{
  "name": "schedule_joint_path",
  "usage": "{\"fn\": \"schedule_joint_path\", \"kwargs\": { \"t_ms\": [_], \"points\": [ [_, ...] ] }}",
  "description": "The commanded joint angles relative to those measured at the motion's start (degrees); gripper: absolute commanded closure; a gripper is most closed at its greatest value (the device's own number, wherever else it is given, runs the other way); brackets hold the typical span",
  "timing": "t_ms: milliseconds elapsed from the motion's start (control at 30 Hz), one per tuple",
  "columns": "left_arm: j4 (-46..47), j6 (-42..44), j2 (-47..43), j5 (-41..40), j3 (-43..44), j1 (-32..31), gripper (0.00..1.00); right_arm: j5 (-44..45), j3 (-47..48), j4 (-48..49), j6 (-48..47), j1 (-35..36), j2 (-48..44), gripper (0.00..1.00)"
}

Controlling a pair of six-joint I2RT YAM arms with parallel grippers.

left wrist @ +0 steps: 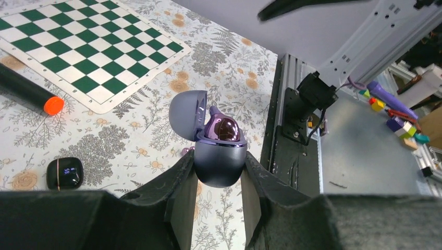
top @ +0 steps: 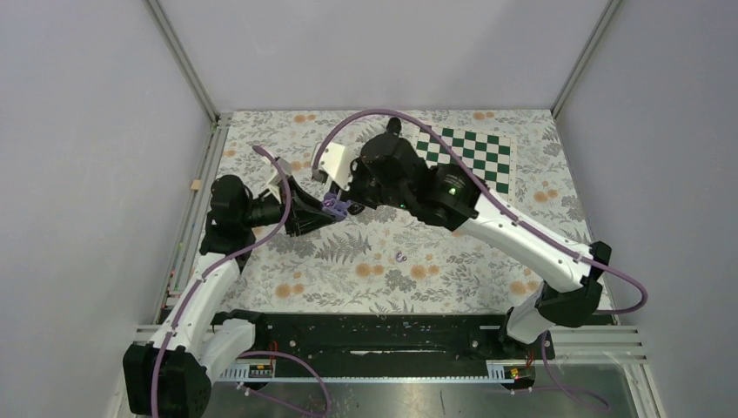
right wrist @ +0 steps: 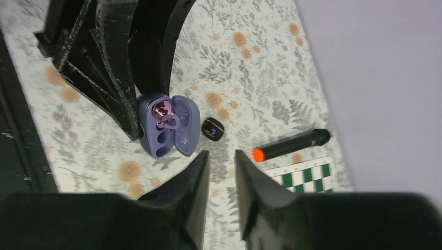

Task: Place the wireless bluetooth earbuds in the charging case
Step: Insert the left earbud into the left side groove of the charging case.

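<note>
One lilac earbud (left wrist: 226, 129) sits in the open case (right wrist: 174, 130), whose base is clamped between the left gripper's (left wrist: 218, 177) fingers. A second bud (top: 399, 257) lies on the table (top: 452, 261) nearby. The right gripper (right wrist: 221, 166) hovers over the case, jaws slightly parted, empty.

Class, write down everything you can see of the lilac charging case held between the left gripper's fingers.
The charging case is a small, smooth, egg-shaped shell that looks like matte lilac-grey plastic. Its hinged lid stands open. The left gripper clamps it at both sides, with the opening turned away from that gripper. One glossy purple earbud sits in a socket. The right wrist view shows the second socket empty.
</note>
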Motion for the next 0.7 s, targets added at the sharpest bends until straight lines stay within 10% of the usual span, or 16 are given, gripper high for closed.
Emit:
{"fn": "schedule_joint_path", "kwargs": {
  "t_ms": [0, 200, 667],
  "points": [
    [21.8, -8.7, 0.1, 6.8, -3.2, -0.2, 1.0, -9.2, 0.5, -0.4, 8.4, -4.4, -5.4, 0.59],
    [33.9, -13.3, 1.1, 13.8, -0.6, -1.7, 1.0, -26.6, -9.4, 5.3, 21.6, -12.3, -13.4, 0.1],
    [-2.6, 17.7, -3.8, 12.9, 5.7, -2.2, 1.0, -38.0, -6.4, 9.3, 34.8, -12.4, -6.5, 0.07]
  ]
}}
